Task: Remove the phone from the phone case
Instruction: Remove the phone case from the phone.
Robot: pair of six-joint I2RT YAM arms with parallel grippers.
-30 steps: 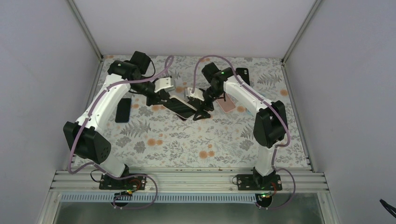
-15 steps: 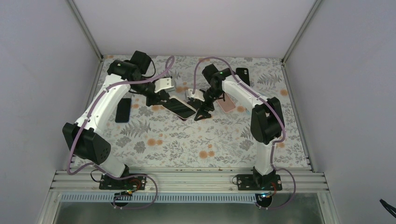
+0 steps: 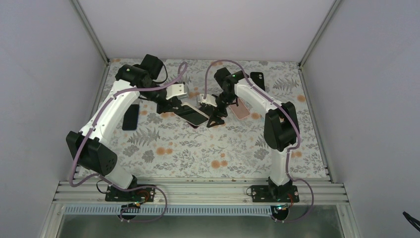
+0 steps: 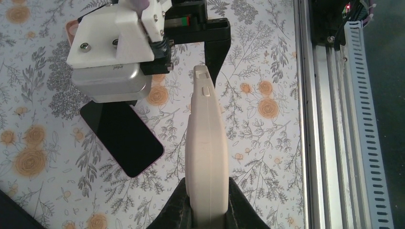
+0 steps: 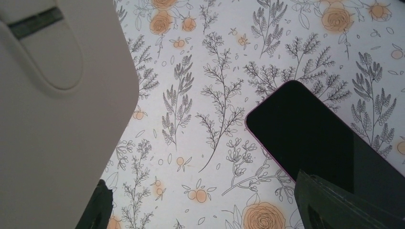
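Observation:
My left gripper (image 3: 173,105) (image 4: 206,193) is shut on one end of the cream phone case (image 4: 205,143), which hangs edge-on above the table. From above, the case (image 3: 191,114) shows a dark face inside a pale rim; that dark face is the phone. My right gripper (image 3: 214,120) (image 5: 203,191) stands open just past the case's free end, nothing between its fingers (image 5: 334,200). A corner of the case (image 5: 52,124) fills the left of the right wrist view.
A black phone with a pink rim (image 4: 122,138) (image 5: 315,138) lies flat on the flowered cloth under the right wrist. A pink phone (image 3: 241,110), a black phone (image 3: 130,117) and a dark case (image 3: 257,78) lie around. The metal rail (image 4: 310,119) marks the near edge.
The right arm's elbow has swung a little left while its open gripper stays by the case's end. The left gripper keeps its hold, the case barely shifted.

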